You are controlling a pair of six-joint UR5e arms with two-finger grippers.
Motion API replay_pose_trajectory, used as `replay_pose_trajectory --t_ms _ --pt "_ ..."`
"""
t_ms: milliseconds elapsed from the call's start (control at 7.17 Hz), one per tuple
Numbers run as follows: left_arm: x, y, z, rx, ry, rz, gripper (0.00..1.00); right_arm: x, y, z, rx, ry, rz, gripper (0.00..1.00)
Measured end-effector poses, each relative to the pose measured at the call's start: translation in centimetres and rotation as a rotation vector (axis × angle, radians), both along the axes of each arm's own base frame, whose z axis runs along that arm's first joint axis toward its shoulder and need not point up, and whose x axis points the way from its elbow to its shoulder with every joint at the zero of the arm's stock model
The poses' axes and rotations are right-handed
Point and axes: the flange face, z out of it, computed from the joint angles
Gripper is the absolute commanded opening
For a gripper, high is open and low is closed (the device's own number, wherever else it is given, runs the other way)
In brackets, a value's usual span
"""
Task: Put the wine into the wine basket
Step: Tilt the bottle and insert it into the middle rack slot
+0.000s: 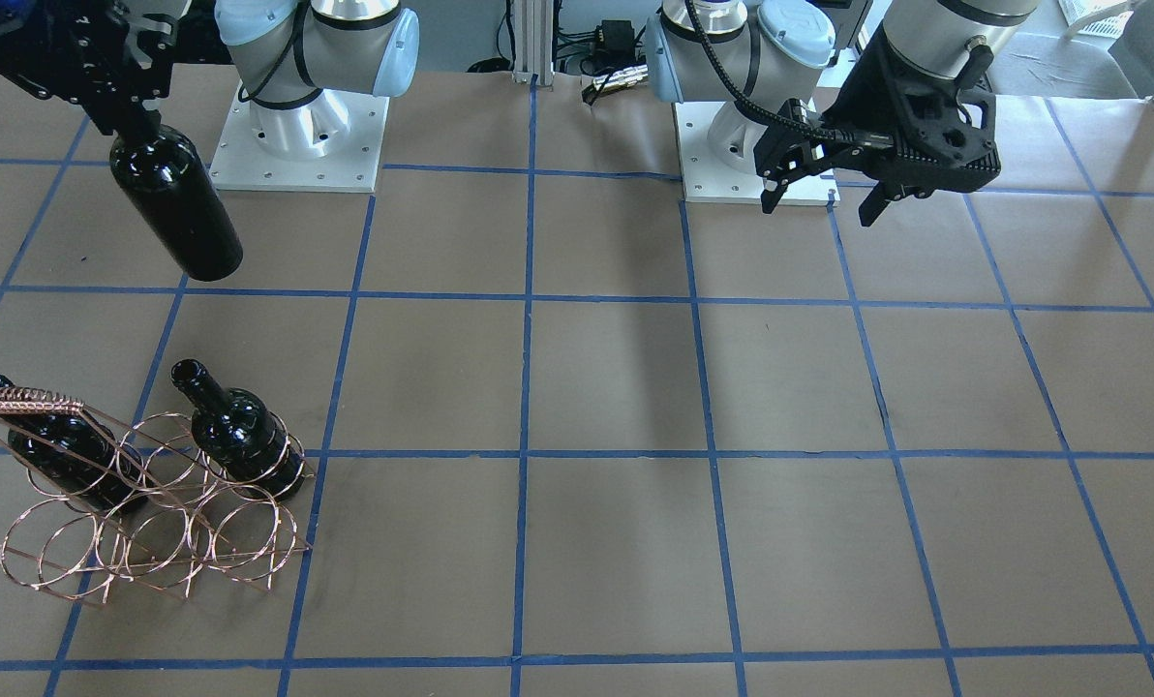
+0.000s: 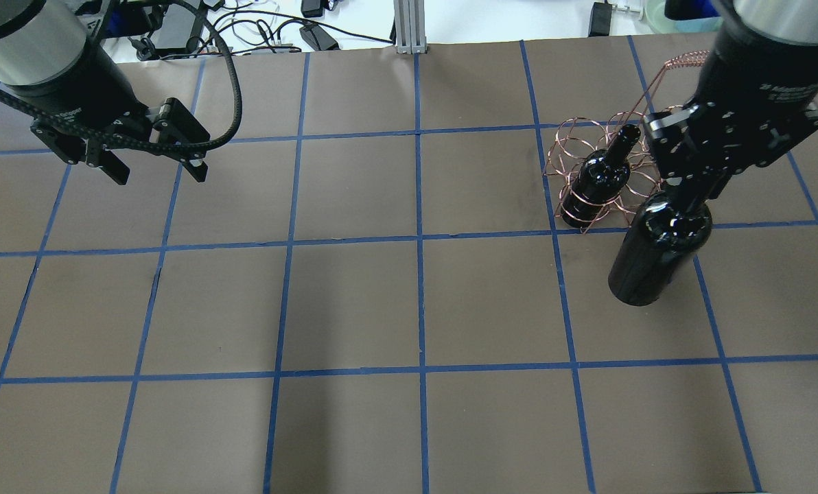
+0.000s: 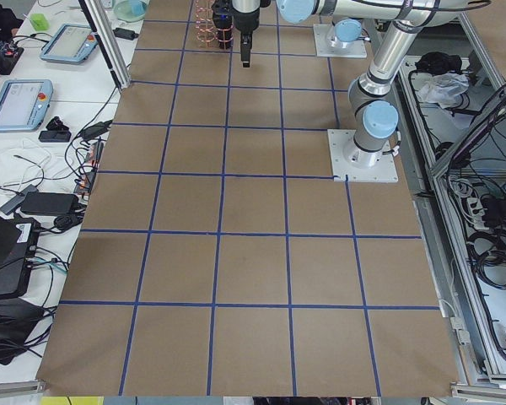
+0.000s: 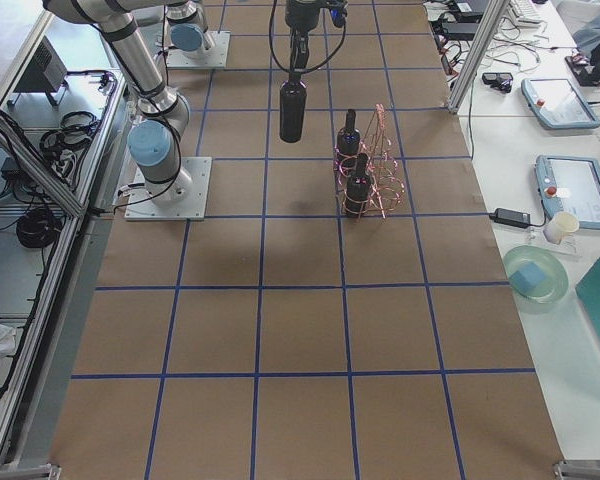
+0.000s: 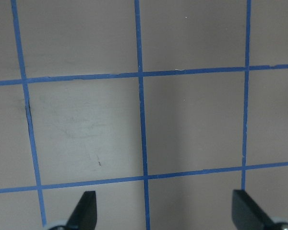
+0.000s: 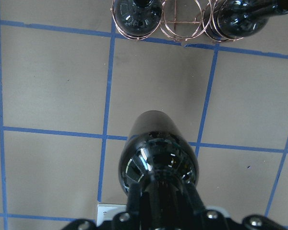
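My right gripper [image 2: 689, 195] is shut on the neck of a glossy black wine bottle [image 2: 658, 255] and holds it upright above the table, on the robot's side of the copper wire wine basket [image 2: 582, 152]. It also shows in the front view [image 1: 175, 205] and in the right wrist view [image 6: 158, 155]. The basket [image 1: 156, 528] holds two similar bottles, one at each end [image 1: 240, 434] [image 1: 62, 447]. The ring between them [image 6: 182, 19] holds nothing. My left gripper [image 2: 155, 171] is open and empty, high over the table's other side [image 5: 165, 211].
The two arm bases [image 1: 301, 136] [image 1: 751, 145] stand on white plates at the robot's edge. Brown table cover with a blue tape grid [image 2: 419, 247]. Cables and a post [image 2: 409, 27] lie past the far edge.
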Motion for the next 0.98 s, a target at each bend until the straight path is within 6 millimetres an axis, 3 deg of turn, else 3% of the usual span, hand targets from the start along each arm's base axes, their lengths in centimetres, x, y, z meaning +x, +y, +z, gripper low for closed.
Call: replay_pose_trajectory --t_ms 279,419,698,977 --pt "-0.2 0.9 -0.7 0.014 0.005 -0.002 1.00 -3.2 -2.2 -0.7 -0.029 -0.014 0.077 0.00" --pt "-0.3 1.3 -1.0 0.019 0.004 0.002 0.99 -4.1 -4.3 -1.4 -0.051 -0.030 0.093 0.00" --pt "-1.1 1.8 -1.3 0.025 -0.004 0.031 0.95 -4.8 -8.4 -2.0 -0.078 -0.057 0.101 0.00" --pt "-1.8 2.1 -1.5 0.027 -0.060 0.025 0.96 -5.1 -10.7 -2.9 -0.088 -0.064 0.105 0.00"
